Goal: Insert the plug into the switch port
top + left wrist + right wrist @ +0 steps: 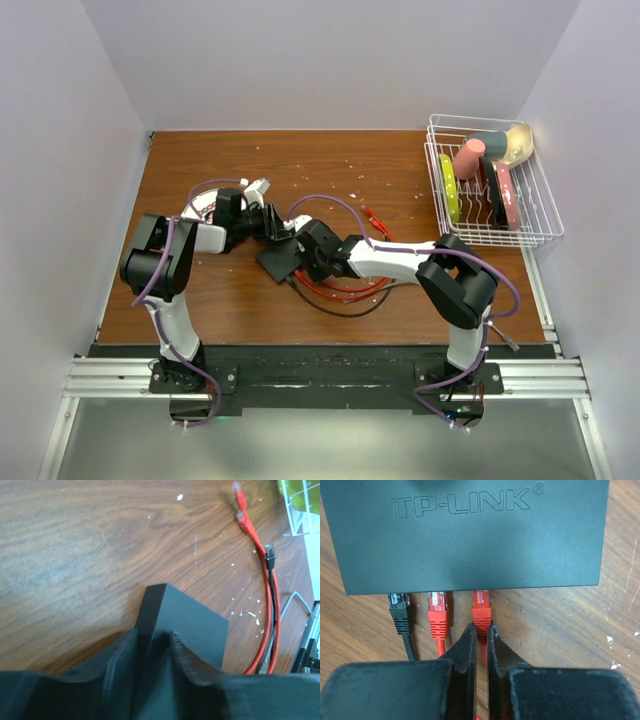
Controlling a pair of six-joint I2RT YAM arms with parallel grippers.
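The switch (470,535) lay left of the middle of the tabletop (400,170), somewhat toward its near edge, ports facing the right hand (480,630). That hand was closed tightly on the rear end of a red plug (481,611), where the cable leaves it, with the plug's nose at the mouth of a port. A black plug (400,611) and a second red plug (438,614) sat in ports beside it. The left hand (152,635) was partly open over one corner of the switch, a finger to each side, apparently to brace it. The step in hand looked like the insertion itself. Whether the plug had seated fully could not be told, as the port edge hid its tip. The next move probably called for a short, straight push into the port, the plug kept level and square, while the left hand stopped the switch from sliding away.
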